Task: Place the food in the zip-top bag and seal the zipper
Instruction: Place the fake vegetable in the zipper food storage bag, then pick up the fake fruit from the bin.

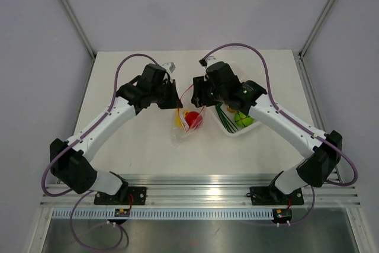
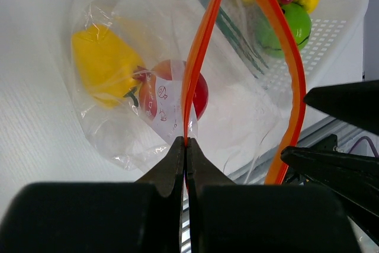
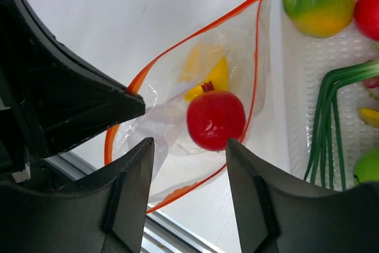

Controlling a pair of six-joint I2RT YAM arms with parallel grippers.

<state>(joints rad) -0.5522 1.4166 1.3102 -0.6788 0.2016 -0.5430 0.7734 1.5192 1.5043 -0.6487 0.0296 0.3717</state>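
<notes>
The clear zip-top bag (image 1: 180, 134) lies between my grippers, its mouth held open. My left gripper (image 2: 186, 141) is shut on the orange-red zipper strip (image 2: 200, 45) at one side of the mouth; in the top view it (image 1: 179, 103) is just above the bag. A yellow pepper (image 2: 103, 63) and a red round fruit (image 2: 177, 90) lie inside the bag (image 2: 237, 111). My right gripper (image 3: 188, 149) is open and empty, right over the mouth, with the red fruit (image 3: 216, 119) below it. In the top view it (image 1: 199, 101) faces the left gripper.
A white tray (image 1: 232, 131) stands to the right of the bag. It holds a mango (image 3: 320, 4), green stalks (image 3: 328, 117), a green round fruit (image 2: 285, 28) and small yellow and red pieces. An aluminium rail runs along the table's near edge (image 1: 195, 179).
</notes>
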